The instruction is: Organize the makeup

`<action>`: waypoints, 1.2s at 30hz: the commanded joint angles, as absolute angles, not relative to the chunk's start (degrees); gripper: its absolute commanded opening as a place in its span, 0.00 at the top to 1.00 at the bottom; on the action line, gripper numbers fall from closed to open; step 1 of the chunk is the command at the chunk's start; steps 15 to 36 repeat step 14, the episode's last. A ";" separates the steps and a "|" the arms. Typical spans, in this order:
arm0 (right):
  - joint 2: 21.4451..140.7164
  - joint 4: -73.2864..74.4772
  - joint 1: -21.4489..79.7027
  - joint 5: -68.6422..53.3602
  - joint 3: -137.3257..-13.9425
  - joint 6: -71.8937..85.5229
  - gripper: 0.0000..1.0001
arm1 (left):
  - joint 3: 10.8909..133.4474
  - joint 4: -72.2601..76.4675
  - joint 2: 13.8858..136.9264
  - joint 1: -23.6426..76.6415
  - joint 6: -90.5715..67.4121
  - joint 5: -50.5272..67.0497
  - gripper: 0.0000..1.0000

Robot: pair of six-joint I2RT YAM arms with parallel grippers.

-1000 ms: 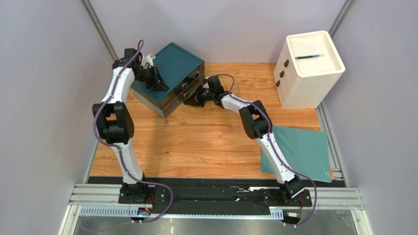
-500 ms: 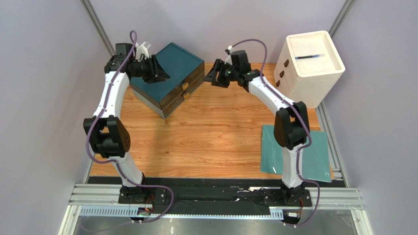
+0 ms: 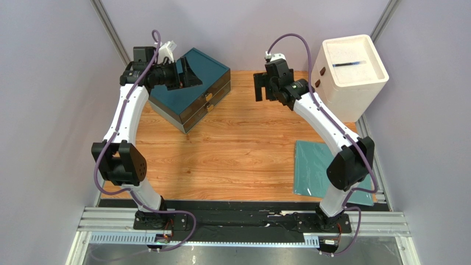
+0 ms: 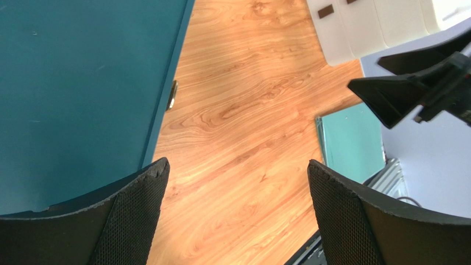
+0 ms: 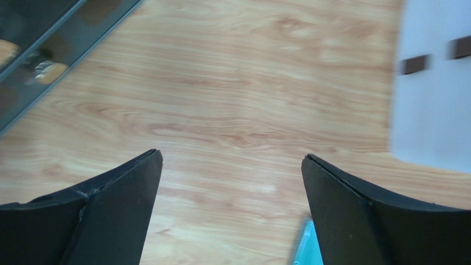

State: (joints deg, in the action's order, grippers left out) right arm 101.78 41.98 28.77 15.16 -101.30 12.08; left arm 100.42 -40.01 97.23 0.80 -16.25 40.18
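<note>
No makeup shows in any view. My left gripper (image 3: pixel 189 72) hangs open over the top of the large teal drawer box (image 3: pixel 190 91), with nothing between its fingers. In the left wrist view the left gripper (image 4: pixel 237 165) frames bare wood, with the box lid (image 4: pixel 72 83) on its left. My right gripper (image 3: pixel 258 86) is open and empty above the table, to the right of the box. The right wrist view is blurred. There the right gripper (image 5: pixel 232 157) stands over wood, and the box front (image 5: pixel 33 44) is at the upper left.
A white drawer unit (image 3: pixel 348 74) stands at the back right, close to the right arm's wrist. A flat teal mat (image 3: pixel 318 165) lies at the front right, partly under the right arm. The left wrist view also shows the box's brass handle (image 4: pixel 172 95).
Both grippers have gone from shut to wide open. The right arm pulled away from the box front and rose to the right. The left gripper lifted above the box.
</note>
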 commanded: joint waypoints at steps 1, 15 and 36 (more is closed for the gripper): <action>93.09 40.00 30.94 32.24 -95.81 3.34 0.00 | 100.46 -40.16 93.43 3.60 -13.01 37.01 0.01; 83.50 35.16 30.85 35.51 -84.20 4.57 0.00 | 100.99 -42.45 92.20 5.27 -10.46 31.56 0.01; 83.50 35.16 30.85 35.51 -84.20 4.57 0.00 | 100.99 -42.45 92.20 5.27 -10.46 31.56 0.01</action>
